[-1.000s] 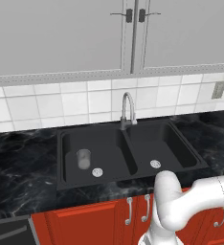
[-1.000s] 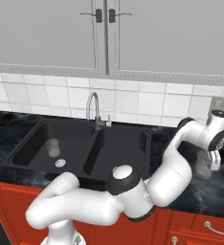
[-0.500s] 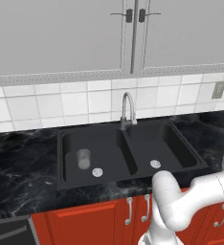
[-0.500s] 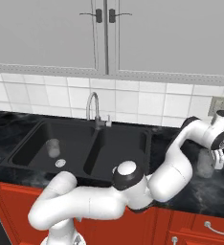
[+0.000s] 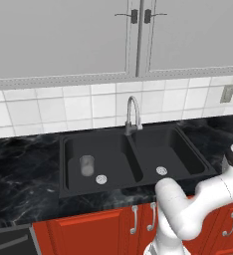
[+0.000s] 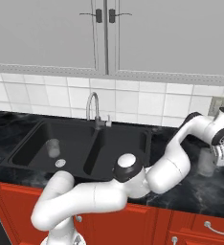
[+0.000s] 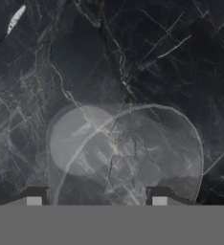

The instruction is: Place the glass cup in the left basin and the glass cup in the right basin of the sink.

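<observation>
Here, at the far right of the right base view, my gripper (image 6: 221,157) hangs just above a glass cup (image 6: 206,161) standing upright on the black marble counter (image 6: 190,186). In the hand view I look down into that cup (image 7: 128,153); its round rim fills the lower middle of the frame, and my two fingertips (image 7: 34,197) stand spread at the bottom edge, one at the lower left outside the rim, the other over the cup's mouth. Nothing is pinched between them.

The sink (image 5: 131,154) sits in the middle of the left base view, under its curved chrome tap (image 5: 132,113). Another glass cup (image 5: 87,165) stands upright in the left basin (image 5: 99,149), just left of the round silver drain (image 5: 101,179). In the right base view this cup (image 6: 53,147) shows at the left of the frame. The right basin (image 5: 171,149) holds its own drain (image 5: 161,170). Red cabinet doors (image 5: 93,234) run along the bottom, grey wall cupboards (image 5: 63,35) along the top.
</observation>
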You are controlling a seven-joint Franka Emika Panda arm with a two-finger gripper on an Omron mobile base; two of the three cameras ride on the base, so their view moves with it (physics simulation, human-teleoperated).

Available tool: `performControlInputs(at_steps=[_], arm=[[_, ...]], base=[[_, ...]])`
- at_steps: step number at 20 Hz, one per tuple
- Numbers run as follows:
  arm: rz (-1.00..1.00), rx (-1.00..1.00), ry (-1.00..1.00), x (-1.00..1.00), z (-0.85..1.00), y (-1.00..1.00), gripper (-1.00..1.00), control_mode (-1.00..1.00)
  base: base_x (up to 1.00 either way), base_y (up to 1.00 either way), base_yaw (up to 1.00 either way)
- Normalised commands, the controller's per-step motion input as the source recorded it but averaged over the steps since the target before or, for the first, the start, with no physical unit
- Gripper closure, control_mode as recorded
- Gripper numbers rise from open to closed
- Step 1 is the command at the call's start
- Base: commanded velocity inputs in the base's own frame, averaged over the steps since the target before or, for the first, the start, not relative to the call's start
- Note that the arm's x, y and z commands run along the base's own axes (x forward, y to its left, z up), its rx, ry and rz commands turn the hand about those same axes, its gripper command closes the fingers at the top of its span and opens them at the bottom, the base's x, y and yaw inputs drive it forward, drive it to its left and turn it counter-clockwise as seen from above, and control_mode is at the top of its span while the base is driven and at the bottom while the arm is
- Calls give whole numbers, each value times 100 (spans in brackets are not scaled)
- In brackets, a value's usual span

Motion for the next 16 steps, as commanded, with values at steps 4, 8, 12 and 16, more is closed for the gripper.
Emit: performControlInputs(at_steps=[4, 8, 12, 16], arm=[[0, 1, 0, 0, -22, 0, 100, -100], [0, 2, 0, 0, -8, 6, 100, -100], [0, 0, -4, 0, 0, 79, 100, -100], [0, 0, -10, 0, 0, 100, 100, -100]], base=[[0, 0, 0], [0, 0, 0], [0, 0, 0], [0, 0, 0]])
